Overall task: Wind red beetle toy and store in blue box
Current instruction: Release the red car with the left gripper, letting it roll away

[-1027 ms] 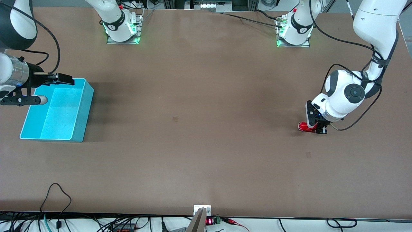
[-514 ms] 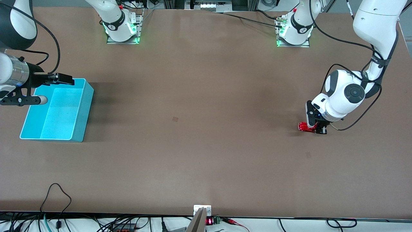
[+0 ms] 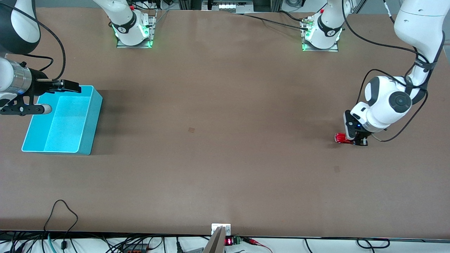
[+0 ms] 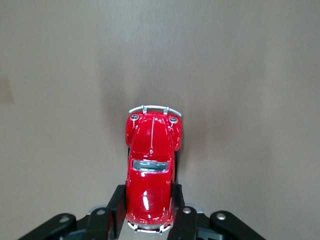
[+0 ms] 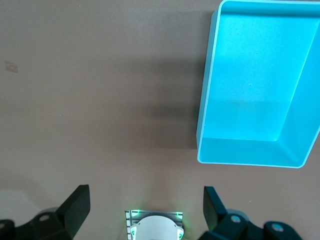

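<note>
Winding the beetle (image 3: 339, 137) looked like the step in hand. The left gripper (image 3: 355, 140) was down at the table (image 3: 225, 140), near the left arm's end of it. In the left wrist view its two fingers (image 4: 116, 202) were closed snug on the sides of the little red car (image 4: 150, 172), at the back half. The front of the car stuck out past the fingers. The wheels seemed to sit on the table, though I could not see them well.

I think it was a pull-back toy, so the hand would need to press it down a bit and drag it along the table to wind it. It must not squeeze too hard or let the wheels slip.

After that the car had a long way to go. The box (image 3: 61, 119) sat well apart from it, at the right arm's end of the table. It was open on top and had nothing in it.

The right gripper (image 3: 56, 96) hung over the box edge and waited. In the right wrist view its fingers (image 5: 75, 207) were spread wide and held nothing.

The next big move would call for a lift and a carry to the box, or a pass to the other hand.
</note>
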`<state>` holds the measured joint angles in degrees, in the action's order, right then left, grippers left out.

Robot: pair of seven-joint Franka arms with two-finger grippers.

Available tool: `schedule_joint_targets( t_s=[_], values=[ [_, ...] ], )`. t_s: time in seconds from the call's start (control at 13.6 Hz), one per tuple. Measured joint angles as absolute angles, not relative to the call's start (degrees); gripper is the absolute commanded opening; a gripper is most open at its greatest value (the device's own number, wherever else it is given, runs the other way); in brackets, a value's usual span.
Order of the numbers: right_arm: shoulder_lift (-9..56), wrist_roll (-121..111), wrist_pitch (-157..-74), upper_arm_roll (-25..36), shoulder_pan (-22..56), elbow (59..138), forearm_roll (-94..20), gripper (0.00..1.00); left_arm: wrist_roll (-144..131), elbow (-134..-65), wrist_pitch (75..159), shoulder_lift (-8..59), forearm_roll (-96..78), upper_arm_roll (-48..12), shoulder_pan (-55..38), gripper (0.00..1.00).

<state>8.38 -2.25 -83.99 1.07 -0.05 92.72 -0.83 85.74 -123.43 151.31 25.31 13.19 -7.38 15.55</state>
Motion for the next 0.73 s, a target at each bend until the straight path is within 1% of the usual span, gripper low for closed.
schedule_joint_targets(
  t_s=[0.51, 0.59, 0.66, 0.73],
  values=[
    [8.38, -2.26, -83.99, 1.07, -0.05, 92.72, -0.83, 1.0, 90.58, -123.12, 150.66, 25.4, 13.62, -7.46, 21.44, 0.33],
    [8.38, -2.26, -83.99, 1.07, -0.05, 92.72, -0.83, 1.0, 91.08, -123.07, 150.66, 25.43, 13.62, -7.47, 22.57, 0.46],
    [8.38, -2.26, -83.99, 1.07, -0.05, 92.72, -0.83, 1.0, 91.46, -122.99, 150.62, 25.47, 13.62, -7.47, 23.3, 0.89],
    [8.38, -2.26, -83.99, 1.07, -0.05, 92.72, -0.83, 1.0, 91.53, -122.95, 150.27, 25.52, 13.63, -7.47, 23.66, 1.0]
  ],
)
